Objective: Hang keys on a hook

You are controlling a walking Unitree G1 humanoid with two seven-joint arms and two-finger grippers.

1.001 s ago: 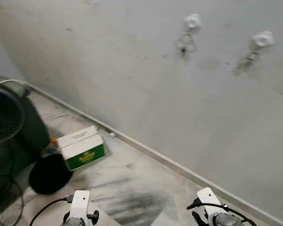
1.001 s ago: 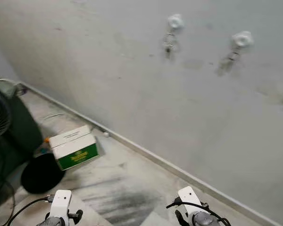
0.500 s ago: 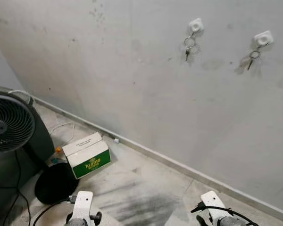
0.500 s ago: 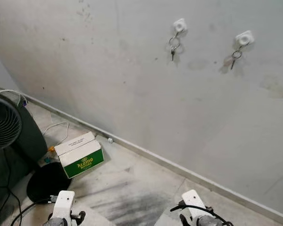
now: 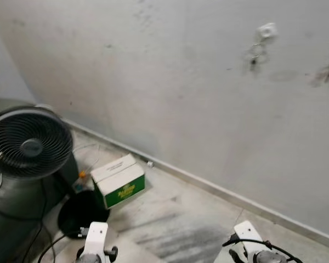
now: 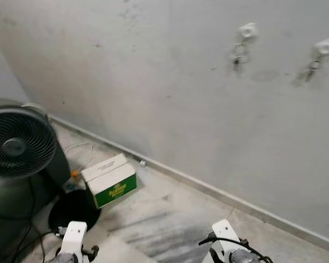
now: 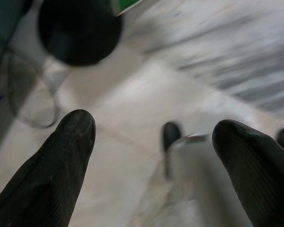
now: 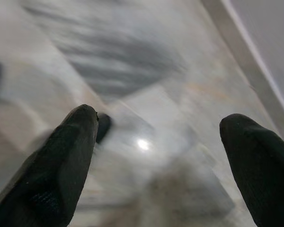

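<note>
Two white hooks are stuck high on the grey wall. A ring of keys (image 6: 238, 53) hangs from the left hook (image 6: 247, 30), and a second set of keys (image 6: 312, 66) hangs from the right hook (image 6: 325, 46). Both arms hang low, far below the hooks, with only their white wrists at the lower edge of the eye views. In the left wrist view my left gripper (image 7: 156, 127) is open over the pale marble floor, holding nothing. In the right wrist view my right gripper (image 8: 162, 120) is also open and empty.
A dark round fan (image 5: 27, 145) stands on the floor at the left. Beside it lies a green and white box (image 5: 120, 181), and the fan's base is a black round disc (image 5: 82, 211) with cables by it. A white skirting (image 5: 219, 192) runs along the foot of the wall.
The whole picture has shifted: the camera has turned left, so the hooks sit further right and more of the fan shows. Both arms stay low as before.
</note>
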